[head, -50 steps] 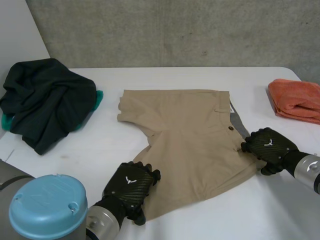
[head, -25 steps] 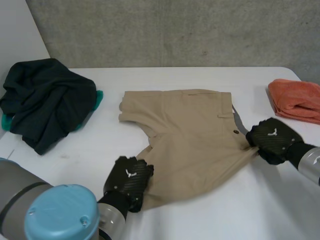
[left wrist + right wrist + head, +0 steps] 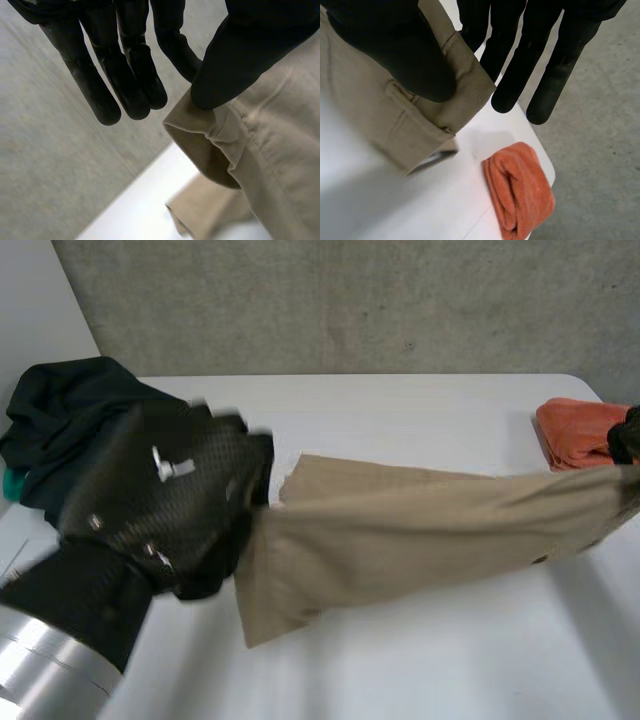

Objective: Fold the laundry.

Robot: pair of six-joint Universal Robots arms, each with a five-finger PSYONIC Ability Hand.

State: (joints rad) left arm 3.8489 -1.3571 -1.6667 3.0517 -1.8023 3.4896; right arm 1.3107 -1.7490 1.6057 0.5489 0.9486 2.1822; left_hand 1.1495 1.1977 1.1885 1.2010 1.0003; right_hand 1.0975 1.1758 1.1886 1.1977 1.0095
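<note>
The left hand (image 3: 170, 495) is pinching the tan shorts (image 3: 420, 525) at a leg hem, thumb against fingers. The right hand (image 3: 395, 55) is pinching the waistband likewise, holding them stretched over the desk (image 3: 420, 400).

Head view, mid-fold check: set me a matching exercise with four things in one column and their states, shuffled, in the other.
Things:
1. tan shorts
2. orange towel
3. dark clothes
4. left hand

States:
A. crumpled in a heap
B. thumb pinching a hem
C. folded up
D. stretched out long

Pairs: 1-D, 2-C, 3-A, 4-B
</note>
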